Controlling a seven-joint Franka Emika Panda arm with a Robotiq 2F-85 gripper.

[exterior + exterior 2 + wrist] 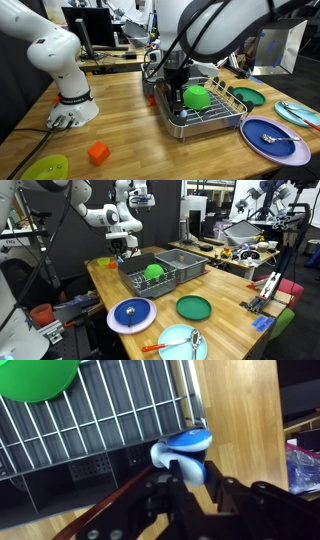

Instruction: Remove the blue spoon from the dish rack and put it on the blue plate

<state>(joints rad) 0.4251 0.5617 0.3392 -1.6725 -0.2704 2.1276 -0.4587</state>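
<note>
In the wrist view my gripper is shut on the blue spoon, bright blue on top and whitish below, held over the edge of the dish rack. In both exterior views the gripper hangs at the end of the dish rack farthest from the plates; the spoon is too small to make out there. The blue plate lies on the table beyond the rack's other end, with a silver spoon on it.
A green bowl sits in the rack. A dark green plate and a teal plate with utensils lie near the blue plate. A grey bin adjoins the rack. An orange block lies near the robot base.
</note>
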